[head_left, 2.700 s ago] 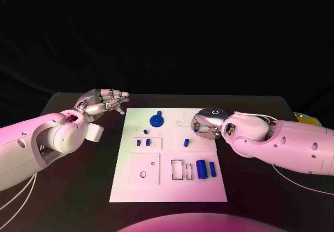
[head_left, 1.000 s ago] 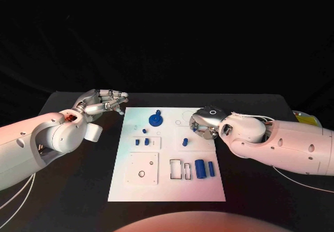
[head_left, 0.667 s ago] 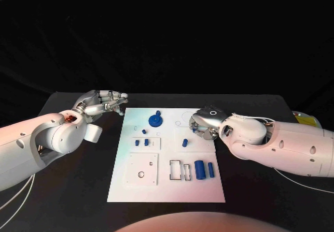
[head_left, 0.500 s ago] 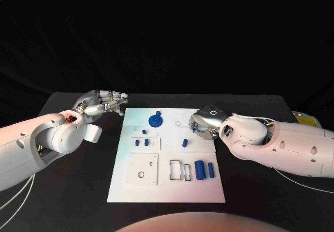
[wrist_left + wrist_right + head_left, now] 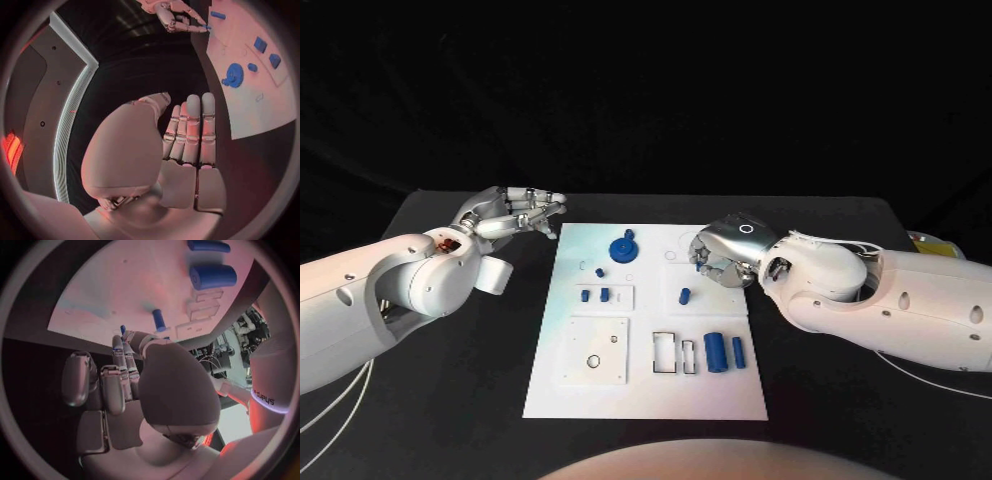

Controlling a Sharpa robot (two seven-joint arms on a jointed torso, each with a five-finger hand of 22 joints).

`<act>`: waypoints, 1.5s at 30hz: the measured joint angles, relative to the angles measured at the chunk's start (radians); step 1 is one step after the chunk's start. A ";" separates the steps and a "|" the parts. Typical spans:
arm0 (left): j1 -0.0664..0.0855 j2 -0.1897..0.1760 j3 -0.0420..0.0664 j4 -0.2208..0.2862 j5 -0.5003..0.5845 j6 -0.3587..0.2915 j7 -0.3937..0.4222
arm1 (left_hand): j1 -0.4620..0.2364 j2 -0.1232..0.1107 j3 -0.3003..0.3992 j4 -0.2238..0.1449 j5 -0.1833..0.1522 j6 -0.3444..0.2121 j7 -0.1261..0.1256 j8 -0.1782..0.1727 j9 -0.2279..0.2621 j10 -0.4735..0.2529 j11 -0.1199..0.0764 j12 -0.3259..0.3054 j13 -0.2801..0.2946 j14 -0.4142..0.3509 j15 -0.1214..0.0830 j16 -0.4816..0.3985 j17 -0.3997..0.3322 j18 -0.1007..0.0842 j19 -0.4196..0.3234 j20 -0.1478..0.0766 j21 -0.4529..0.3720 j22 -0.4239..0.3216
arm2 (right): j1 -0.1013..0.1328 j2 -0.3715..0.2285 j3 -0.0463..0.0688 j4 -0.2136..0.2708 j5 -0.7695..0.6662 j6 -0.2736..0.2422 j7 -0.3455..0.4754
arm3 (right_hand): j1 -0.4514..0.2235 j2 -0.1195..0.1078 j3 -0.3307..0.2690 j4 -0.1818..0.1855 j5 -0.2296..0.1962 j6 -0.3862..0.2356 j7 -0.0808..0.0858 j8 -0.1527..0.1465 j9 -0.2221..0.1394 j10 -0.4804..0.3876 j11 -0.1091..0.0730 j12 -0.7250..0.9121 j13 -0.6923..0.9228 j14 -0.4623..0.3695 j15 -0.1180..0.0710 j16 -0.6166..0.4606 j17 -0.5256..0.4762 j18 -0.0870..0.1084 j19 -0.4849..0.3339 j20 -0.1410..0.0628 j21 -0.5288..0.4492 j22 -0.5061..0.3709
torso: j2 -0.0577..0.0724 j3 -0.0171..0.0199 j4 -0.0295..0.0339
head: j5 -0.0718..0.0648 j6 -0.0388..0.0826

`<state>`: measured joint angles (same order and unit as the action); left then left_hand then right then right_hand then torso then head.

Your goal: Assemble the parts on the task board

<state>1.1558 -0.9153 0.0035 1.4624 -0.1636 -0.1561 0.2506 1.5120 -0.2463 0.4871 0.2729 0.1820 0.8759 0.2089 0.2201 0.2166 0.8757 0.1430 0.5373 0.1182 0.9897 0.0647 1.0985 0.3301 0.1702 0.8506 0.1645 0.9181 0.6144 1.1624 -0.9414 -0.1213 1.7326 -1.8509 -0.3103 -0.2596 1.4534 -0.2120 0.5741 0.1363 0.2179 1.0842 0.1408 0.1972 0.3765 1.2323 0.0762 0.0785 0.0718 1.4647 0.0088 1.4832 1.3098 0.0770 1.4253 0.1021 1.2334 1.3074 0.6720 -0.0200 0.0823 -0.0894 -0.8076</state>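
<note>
The white task board (image 5: 718,390) lies mid-table. On it are a blue gear (image 5: 623,246), small blue pegs (image 5: 604,294) (image 5: 685,295) and two blue cylinders (image 5: 714,351) by rectangular slots. My right hand (image 5: 718,255) hovers over the board's far right part, thumb and a finger pinching a tiny blue part (image 5: 123,330); the peg (image 5: 159,320) and the cylinders (image 5: 214,276) lie beyond its fingertips. My left hand (image 5: 516,212) stays off the board's far left corner, fingers straight and together (image 5: 190,135), holding nothing. The gear (image 5: 234,75) and my right hand (image 5: 178,17) also show in the left wrist view.
The black table (image 5: 444,380) surrounds the board. A square plate with a hole (image 5: 596,352) sits at the board's near left. A yellow object (image 5: 927,243) lies at the table's far right edge behind my right arm.
My right hand has shifted and turned slightly over the board's far right part, still pinching the blue part. The left hand and the parts on the board have not moved.
</note>
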 measured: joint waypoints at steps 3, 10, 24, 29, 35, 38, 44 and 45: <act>0.000 0.001 0.000 0.000 0.000 0.000 0.000 | 0.000 0.000 0.000 0.000 0.000 0.000 0.000 -0.002 0.000 0.000 0.000 0.000 0.000 0.000 0.000 -0.001 0.000 0.000 0.000 0.000 0.000 -0.001 | 0.001 0.001 0.002 0.034 0.005 -0.006 0.000 | 0.000 0.000 0.000 0.000 0.000 0.000 0.000 0.000 0.000 0.000 0.000 0.000 0.000 0.000 0.000 0.000 0.000 0.000 0.000 0.000 0.000 0.000 | 0.000 -0.0004 -0.0002 | 0.006 0.000; -0.001 0.007 0.000 -0.001 0.000 0.001 0.000 | 0.000 0.000 0.000 0.000 0.000 0.000 0.000 -0.002 0.000 0.000 0.000 0.000 0.000 0.000 0.000 -0.001 0.000 0.000 0.000 0.000 0.000 -0.001 | 0.002 0.033 0.005 0.092 0.015 -0.023 0.002 | -0.003 0.003 0.000 0.000 -0.001 0.000 0.000 0.000 0.001 0.000 0.000 0.000 0.000 0.000 0.000 0.000 0.000 0.000 0.000 0.000 0.000 0.000 | -0.002 -0.0011 0.0021 | 0.022 0.002; -0.002 0.024 0.000 -0.003 -0.001 0.000 0.000 | 0.000 0.000 0.000 0.000 0.000 0.000 0.000 -0.002 0.000 -0.004 0.004 0.000 -0.001 0.000 0.000 -0.001 0.000 0.000 0.000 0.000 -0.004 -0.002 | -0.031 0.140 0.006 0.105 0.029 -0.060 0.018 | -0.005 0.002 0.003 -0.003 -0.004 0.002 0.003 0.003 0.001 0.000 0.000 0.000 0.000 0.004 -0.004 0.000 0.000 0.000 0.004 -0.004 0.000 0.000 | -0.001 -0.0027 0.0028 | 0.106 -0.011; -0.003 0.030 0.000 -0.003 -0.001 0.000 0.000 | 0.000 0.000 0.000 0.000 0.000 0.000 0.000 -0.002 0.000 -0.003 0.004 0.000 -0.001 0.000 0.000 -0.001 0.000 0.000 0.000 0.000 -0.004 -0.002 | -0.064 0.173 0.006 0.083 0.032 -0.072 0.026 | -0.005 0.002 0.003 -0.003 -0.004 0.002 0.003 0.003 0.004 0.000 0.000 0.000 0.000 0.004 -0.004 0.000 0.000 0.000 0.004 -0.004 0.000 0.001 | 0.000 -0.0023 0.0021 | 0.136 -0.021; -0.003 0.036 0.000 -0.004 -0.001 0.000 0.000 | 0.000 0.000 0.000 0.000 0.000 0.000 0.000 -0.002 0.000 -0.003 0.003 0.000 -0.001 0.000 0.000 -0.001 0.000 0.000 0.000 0.000 -0.004 -0.002 | -0.093 0.203 0.005 0.055 0.033 -0.084 0.036 | -0.006 0.001 0.003 -0.003 -0.004 0.004 0.001 0.003 0.005 0.000 0.000 0.000 -0.001 0.004 -0.004 0.000 0.000 0.000 0.004 -0.004 0.000 0.001 | 0.001 -0.0011 0.0015 | 0.169 -0.033; -0.003 0.038 0.000 -0.004 -0.001 0.000 0.000 | 0.000 0.000 0.000 0.000 0.000 0.000 0.000 -0.002 0.000 -0.003 0.003 0.000 -0.001 0.000 0.000 -0.001 0.000 0.000 0.000 0.000 -0.004 -0.002 | -0.109 0.216 0.005 0.041 0.034 -0.088 0.040 | -0.006 0.001 0.003 -0.003 -0.004 0.004 0.000 0.003 0.005 0.000 0.000 0.000 -0.001 0.004 -0.004 0.000 0.000 0.000 0.004 -0.004 0.000 0.001 | 0.001 -0.0011 0.0012 | 0.182 -0.038; -0.003 0.042 0.000 -0.004 -0.001 0.000 0.000 | 0.000 0.000 0.000 0.000 0.000 0.000 0.000 -0.002 0.000 -0.003 0.003 0.000 -0.001 0.000 0.000 -0.001 0.000 0.000 0.000 0.000 -0.004 -0.002 | -0.130 0.230 0.004 0.022 0.034 -0.094 0.047 | -0.009 0.004 0.003 -0.003 -0.004 0.004 0.000 0.001 0.005 0.000 0.000 0.000 0.000 0.004 -0.004 0.000 0.000 0.000 0.004 -0.004 0.000 0.001 | 0.001 -0.0012 0.0007 | 0.202 -0.048; -0.003 0.042 0.000 -0.004 -0.001 0.000 0.000 | 0.000 0.000 0.000 0.000 0.000 0.000 0.000 -0.002 0.000 -0.003 0.003 0.000 -0.001 0.000 0.000 -0.001 0.000 0.000 0.000 0.000 -0.004 -0.002 | -0.133 0.232 0.003 0.021 0.034 -0.094 0.048 | -0.009 0.004 0.003 -0.003 -0.004 0.004 0.000 0.001 0.004 0.000 0.000 0.000 0.000 0.004 -0.004 0.000 0.000 0.000 0.004 -0.004 0.000 0.000 | 0.001 -0.0012 0.0007 | 0.205 -0.049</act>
<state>1.1532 -0.8728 0.0035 1.4583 -0.1642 -0.1566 0.2511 1.5120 -0.2463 0.4872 0.2730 0.1820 0.8760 0.2089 0.2181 0.2167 0.8723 0.1465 0.5373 0.1176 0.9896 0.0647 1.0977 0.3303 0.1702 0.8505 0.1645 0.9141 0.6125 1.0290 -0.7095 -0.1179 1.7534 -1.8167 -0.4043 -0.2117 1.4441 -0.2080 0.5767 0.1337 0.2140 1.0879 0.1411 0.1986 0.3810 1.2320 0.0764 0.0785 0.0719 1.4684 0.0052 1.4831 1.3098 0.0771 1.4289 0.0984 1.2332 1.3079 0.6727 -0.0212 0.0829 0.1152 -0.8567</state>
